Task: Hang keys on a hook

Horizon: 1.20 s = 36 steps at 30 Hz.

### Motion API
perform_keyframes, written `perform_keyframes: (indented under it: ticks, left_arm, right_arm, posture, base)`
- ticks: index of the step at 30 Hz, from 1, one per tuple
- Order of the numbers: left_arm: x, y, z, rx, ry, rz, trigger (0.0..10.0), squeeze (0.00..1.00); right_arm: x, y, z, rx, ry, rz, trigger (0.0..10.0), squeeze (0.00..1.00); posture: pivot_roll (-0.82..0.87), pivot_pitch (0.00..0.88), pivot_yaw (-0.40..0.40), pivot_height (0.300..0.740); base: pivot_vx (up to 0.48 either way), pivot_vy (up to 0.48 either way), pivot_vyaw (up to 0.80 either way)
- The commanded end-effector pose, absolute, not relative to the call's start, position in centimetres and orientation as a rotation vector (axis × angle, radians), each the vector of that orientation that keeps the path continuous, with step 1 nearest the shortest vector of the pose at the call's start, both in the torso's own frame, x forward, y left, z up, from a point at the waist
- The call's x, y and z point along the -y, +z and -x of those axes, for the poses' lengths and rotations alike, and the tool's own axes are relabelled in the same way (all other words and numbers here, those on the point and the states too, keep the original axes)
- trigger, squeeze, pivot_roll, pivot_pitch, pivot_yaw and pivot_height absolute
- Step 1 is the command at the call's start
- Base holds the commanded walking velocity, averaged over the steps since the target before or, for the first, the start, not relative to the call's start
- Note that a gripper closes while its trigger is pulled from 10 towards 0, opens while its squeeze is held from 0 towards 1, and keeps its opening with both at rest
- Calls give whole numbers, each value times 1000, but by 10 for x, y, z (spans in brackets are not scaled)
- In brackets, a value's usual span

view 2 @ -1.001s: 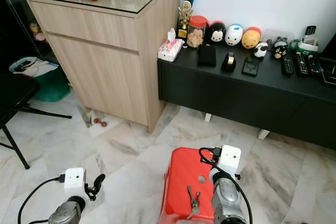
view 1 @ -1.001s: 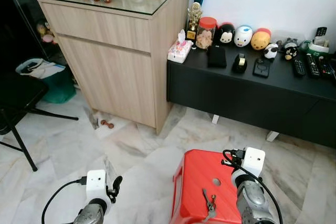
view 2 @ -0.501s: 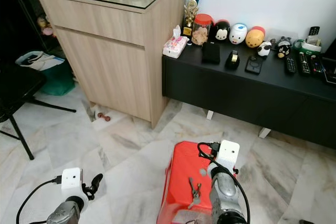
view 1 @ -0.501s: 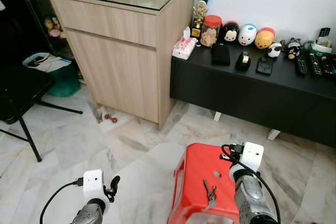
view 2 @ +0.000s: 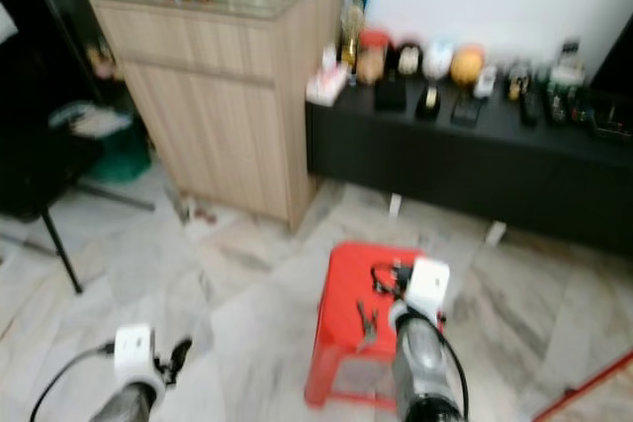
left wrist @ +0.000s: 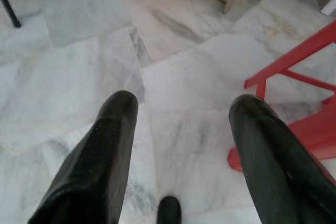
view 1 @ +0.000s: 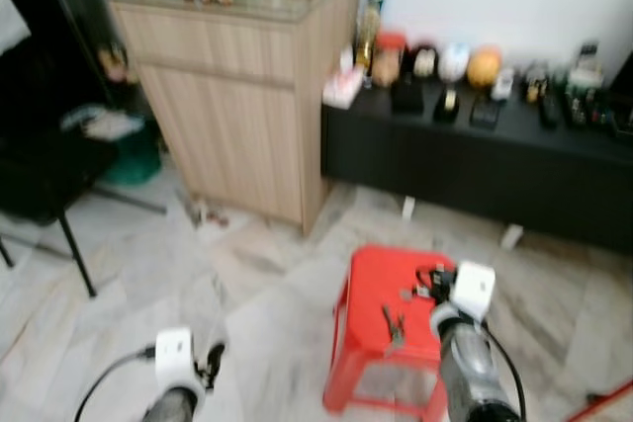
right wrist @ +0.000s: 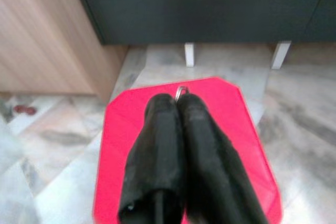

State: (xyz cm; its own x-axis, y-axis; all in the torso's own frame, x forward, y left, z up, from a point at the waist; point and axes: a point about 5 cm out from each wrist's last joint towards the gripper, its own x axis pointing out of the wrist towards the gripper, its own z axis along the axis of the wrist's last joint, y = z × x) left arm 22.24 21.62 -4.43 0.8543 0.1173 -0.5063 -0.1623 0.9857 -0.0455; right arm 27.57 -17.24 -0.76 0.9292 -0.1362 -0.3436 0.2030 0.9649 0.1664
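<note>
Marble floor [left wrist: 173, 77] spreads pale and veined beneath us. Our right gripper [right wrist: 177, 100] hangs over the red stool [view 1: 368, 289], fingers pressed together, with a small metal ring [right wrist: 181, 91] showing just past their tips; we cannot tell whether it is touched. The keys [view 1: 392, 323] lie as a dark little bunch on the stool's top, blurred. Our left gripper [left wrist: 181, 111] hangs low over bare floor beside the stool, fingers spread and holding nothing. Beyond stand a wooden cabinet [view 1: 247, 96] and a black low sideboard [view 1: 475, 170] lined with small ornaments.
</note>
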Motion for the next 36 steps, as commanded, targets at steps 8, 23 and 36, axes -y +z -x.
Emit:
perform_keyframes:
  ticks: [8, 23, 36]
  left_arm:
    - [-218, -43, -224, -515, 153, 91, 10000, 0]
    - [-218, -43, -223, -521, 162, 93, 10000, 0]
    - [-218, -41, -225, -499, 163, 105, 10000, 0]
  right_arm:
    - [175, -4, -280, -322, -182, -204, 10000, 0]
    - [182, -2, -281, -321, -203, -202, 10000, 0]
    - [182, -3, -281, -328, -202, -196, 10000, 0]
  posture:
    - [-9, 0, -41, 740]
    - [-11, 16, -45, 740]
    - [-16, 43, -43, 740]
  base:
    - [-194, 0, 0]
    - [0, 0, -86]
    - [0, 0, -782]
